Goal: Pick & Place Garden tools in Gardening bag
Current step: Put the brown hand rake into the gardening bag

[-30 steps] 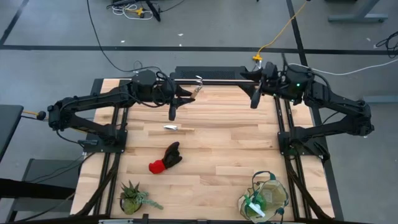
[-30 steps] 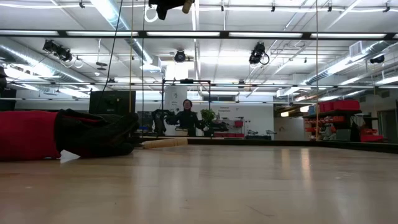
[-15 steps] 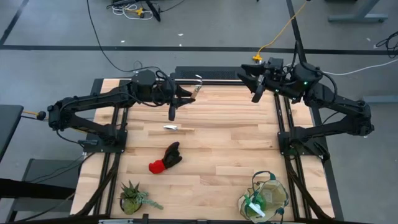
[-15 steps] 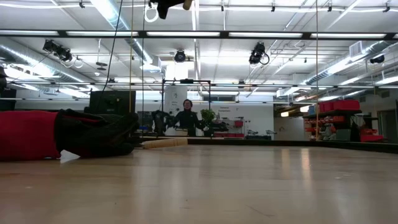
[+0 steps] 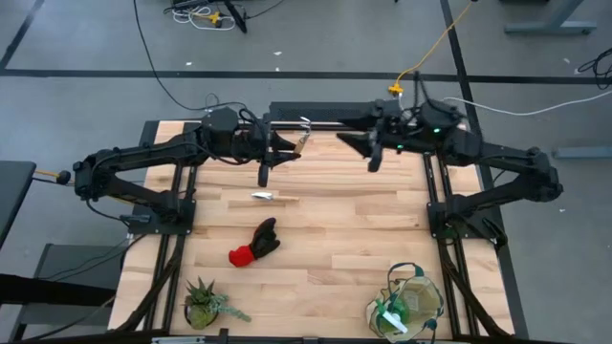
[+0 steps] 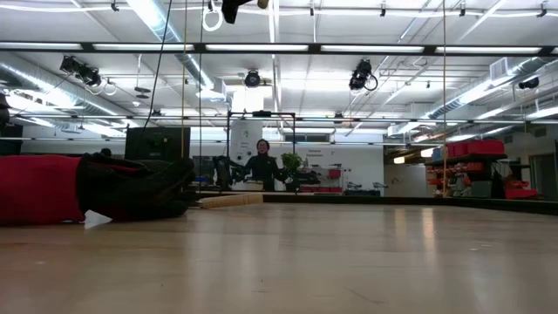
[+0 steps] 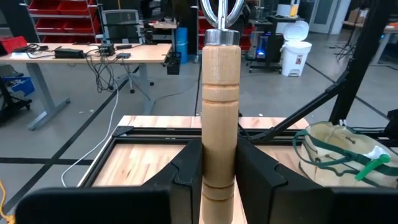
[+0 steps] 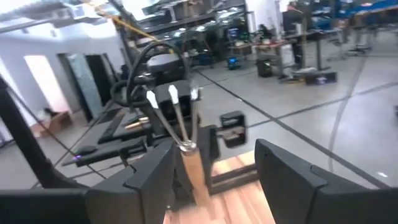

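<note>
My left gripper (image 5: 290,145) is shut on the wooden-handled rake (image 5: 300,134), held above the table's far edge; it also shows in the left wrist view (image 7: 221,168). The rake's metal prongs (image 8: 172,109) point upward; my right gripper (image 5: 356,141) is open and empty a little to the rake's right. The trowel (image 5: 273,197) lies flat on the table. The red-and-black glove pair (image 5: 254,243) lies nearer the middle. The beige bag (image 5: 406,304) stands at the near right with the bright green piece (image 5: 387,316) in it. My left gripper pinches the rake's wooden handle (image 7: 220,146) between its two fingers, toward the handle's free end. The handle stands upright, across the fingers at their tips. The rake is lifted clear of the table, its prongs pointing up.
A small spiky potted plant (image 5: 203,302) stands at the near left corner. The dark arm frames run along the table's left and right sides. A person stands far off in the room beyond the table (image 6: 261,164).
My right gripper has moved toward the table's left, toward the rake, and has turned to face it. My left gripper and the rake have kept still.
</note>
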Available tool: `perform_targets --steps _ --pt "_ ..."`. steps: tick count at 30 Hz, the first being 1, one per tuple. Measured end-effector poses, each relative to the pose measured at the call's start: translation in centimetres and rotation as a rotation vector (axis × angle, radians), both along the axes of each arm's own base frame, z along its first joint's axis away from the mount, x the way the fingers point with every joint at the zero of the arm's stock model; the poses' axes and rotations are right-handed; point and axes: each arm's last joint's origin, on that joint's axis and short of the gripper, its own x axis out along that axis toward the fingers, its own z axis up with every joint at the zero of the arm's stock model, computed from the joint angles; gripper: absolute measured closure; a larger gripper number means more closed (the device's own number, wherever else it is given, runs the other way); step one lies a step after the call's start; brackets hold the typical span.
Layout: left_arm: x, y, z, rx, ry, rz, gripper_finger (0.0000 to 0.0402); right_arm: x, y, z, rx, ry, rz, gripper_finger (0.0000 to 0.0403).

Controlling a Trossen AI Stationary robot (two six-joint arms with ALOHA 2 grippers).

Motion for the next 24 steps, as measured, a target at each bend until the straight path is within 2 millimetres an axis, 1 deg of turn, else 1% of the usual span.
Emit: perform_targets --steps 2,7,11,16,20,24 --pt "0.0 0.0 0.0 0.000 0.000 -0.001 0.0322 1.2 0.1 -0.5 -0.022 0.003 0.012 0.0179" --pt "0.0 0.0 0.0 -0.001 -0.001 -0.001 0.0320 3.3 0.2 -1.7 -0.068 0.028 0.028 0.0179" --pt "0.0 0.0 0.0 0.000 -0.001 -0.001 0.0321 4.4 0.4 -2.6 -0.100 0.057 0.039 0.0179" --pt "0.0 0.0 0.0 0.001 -0.001 -0.001 0.0320 5.0 0.6 -3.1 -0.089 0.077 0.049 0.0179" --pt "0.0 0.0 0.0 0.002 -0.002 -0.001 0.0321 5.0 0.9 -3.1 -0.114 0.077 0.050 0.0179" --pt "0.0 0.0 0.0 0.003 -0.003 -0.001 0.0320 4.5 1.1 -2.6 -0.153 0.064 0.055 0.0179"
